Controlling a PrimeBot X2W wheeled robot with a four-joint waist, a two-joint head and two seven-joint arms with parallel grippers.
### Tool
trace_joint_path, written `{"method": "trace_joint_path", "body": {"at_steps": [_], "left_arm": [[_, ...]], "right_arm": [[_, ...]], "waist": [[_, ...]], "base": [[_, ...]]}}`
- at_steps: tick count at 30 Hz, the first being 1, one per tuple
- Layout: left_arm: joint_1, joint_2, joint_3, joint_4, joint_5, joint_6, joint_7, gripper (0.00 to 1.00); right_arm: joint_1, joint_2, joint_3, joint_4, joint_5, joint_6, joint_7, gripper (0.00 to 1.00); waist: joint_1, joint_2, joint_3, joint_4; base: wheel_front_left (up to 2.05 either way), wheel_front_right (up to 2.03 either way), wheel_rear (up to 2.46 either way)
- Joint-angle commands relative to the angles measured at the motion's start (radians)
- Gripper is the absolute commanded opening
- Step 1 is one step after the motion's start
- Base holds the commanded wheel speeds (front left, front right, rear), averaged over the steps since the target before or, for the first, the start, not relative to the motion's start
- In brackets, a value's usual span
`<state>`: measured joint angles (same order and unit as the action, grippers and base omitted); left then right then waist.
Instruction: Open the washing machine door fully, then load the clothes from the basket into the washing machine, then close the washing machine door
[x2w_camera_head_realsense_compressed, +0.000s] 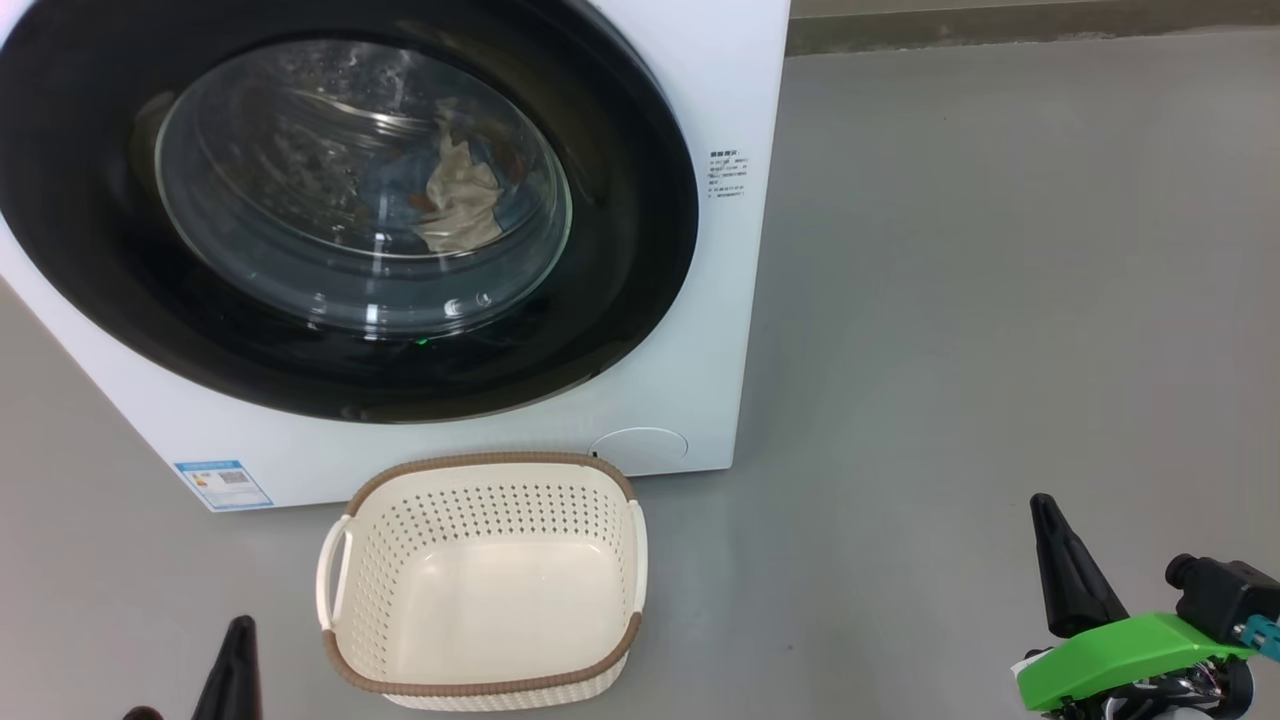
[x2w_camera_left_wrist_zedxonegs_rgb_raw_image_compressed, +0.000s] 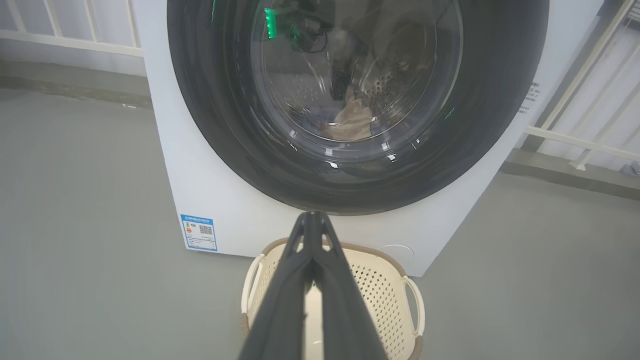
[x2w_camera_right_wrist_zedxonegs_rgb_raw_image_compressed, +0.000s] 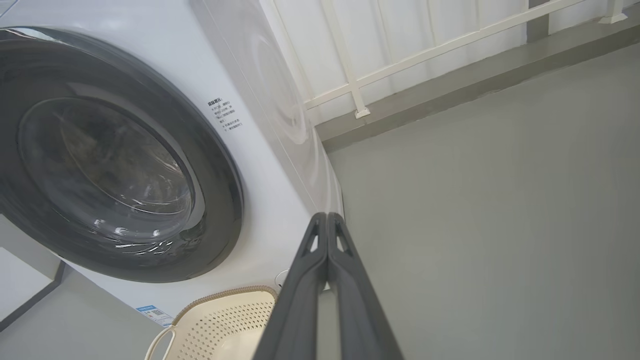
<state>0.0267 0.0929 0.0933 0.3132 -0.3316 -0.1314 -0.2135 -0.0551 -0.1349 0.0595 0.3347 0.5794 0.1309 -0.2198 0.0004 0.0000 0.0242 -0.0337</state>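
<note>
Left gripper (x2w_camera_left_wrist_zedxonegs_rgb_raw_image_compressed: 313, 216) and right gripper (x2w_camera_right_wrist_zedxonegs_rgb_raw_image_compressed: 327, 216) point forward, each pinched closed

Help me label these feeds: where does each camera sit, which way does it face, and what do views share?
Head view: on the head, looking forward and down at the closed washing machine door and the basket; left gripper lower left, right gripper lower right.
Left wrist view: low, facing the door square-on over the basket; own shut fingers.
Right wrist view: facing the right front corner of the washing machine and the floor; own shut fingers.
Shared: all show door and basket.
</note>
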Motion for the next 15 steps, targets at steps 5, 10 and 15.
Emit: {"method": "trace_joint_path", "body": {"at_steps": [5, 10, 15], "left_arm": [[-0.032, 0.009, 0.006, -0.027, -0.076, 0.0, 0.017, 0.0], [-0.036, 0.007, 0.007, -0.029, -0.133, 0.0, 0.032, 0.0], [-0.041, 0.005, 0.007, -0.031, -0.19, 0.0, 0.046, 0.0]], "right_arm": [[-0.03, -0.008, -0.016, -0.03, 0.074, 0.0, 0.019, 0.0], [-0.031, -0.004, -0.023, -0.033, 0.119, 0.0, 0.034, 0.0], [-0.032, 0.0, -0.03, -0.036, 0.165, 0.0, 0.048, 0.0]], "waist": [[-0.0003, 0.0, -0.001, 0.002], [-0.0003, 0.0, -0.002, 0.003], [-0.0003, 0.0, -0.003, 0.005]], "base": [[0.0, 0.0, 0.0], [0.0, 0.0, 0.0], [0.0, 0.0, 0.0]]}}
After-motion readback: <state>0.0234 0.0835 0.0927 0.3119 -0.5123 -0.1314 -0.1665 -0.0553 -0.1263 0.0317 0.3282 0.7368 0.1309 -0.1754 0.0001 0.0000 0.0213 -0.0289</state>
